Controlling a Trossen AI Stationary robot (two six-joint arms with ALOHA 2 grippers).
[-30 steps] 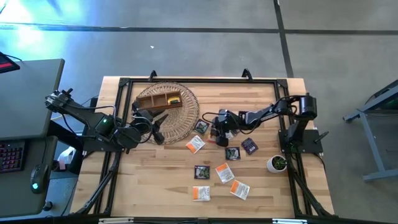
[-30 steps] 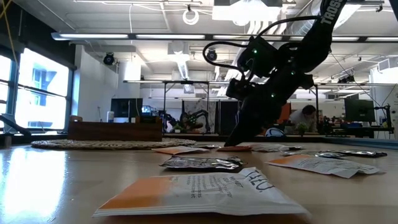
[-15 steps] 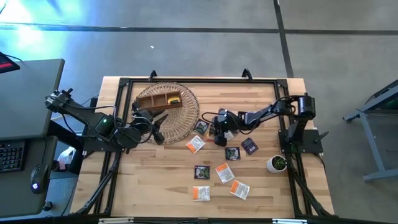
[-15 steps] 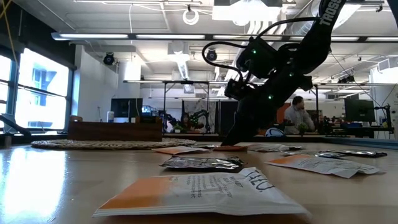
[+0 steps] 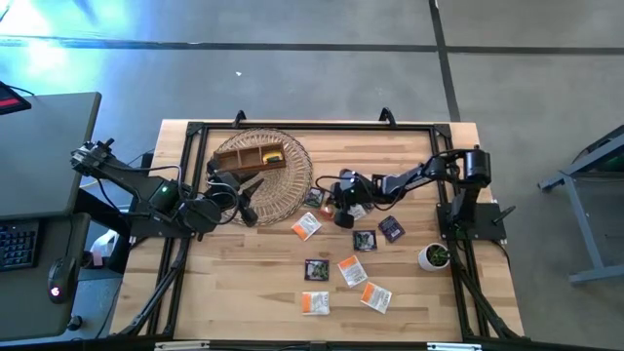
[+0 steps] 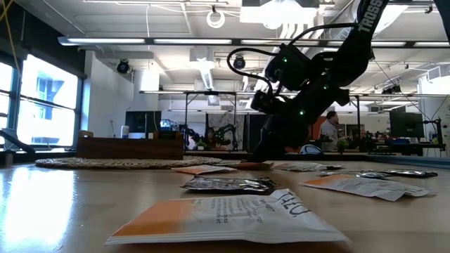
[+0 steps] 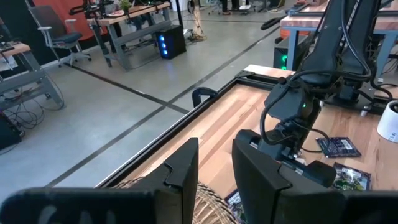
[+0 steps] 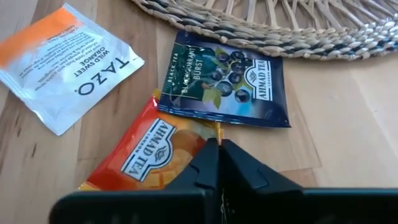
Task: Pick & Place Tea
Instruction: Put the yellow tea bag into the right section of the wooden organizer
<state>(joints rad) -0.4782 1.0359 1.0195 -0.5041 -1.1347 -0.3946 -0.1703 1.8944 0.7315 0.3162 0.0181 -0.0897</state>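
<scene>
Tea sachets (image 5: 351, 269) lie scattered on the wooden worktop (image 5: 253, 283); right gripper (image 8: 219, 149) fingers pinch an orange sachet (image 8: 149, 155); left gripper (image 7: 214, 163) fingers spread.

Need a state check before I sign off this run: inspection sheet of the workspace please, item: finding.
Surface: wooden table in a black frame, with a round woven mat at the back left.
Job's things: tea sachets scattered centre-right; an orange sachet lies partly under a dark blackcurrant sachet, both beside the mat.
Clutter: brown divided box on the mat; small white plant pot at the right edge.
Hands: right hand shut on the orange sachet's edge; left hand over the mat's edge, holding nothing.
Cables: looped along the right arm.
Surroundings: a person among the benches behind; a desk with a keyboard to the left.
</scene>
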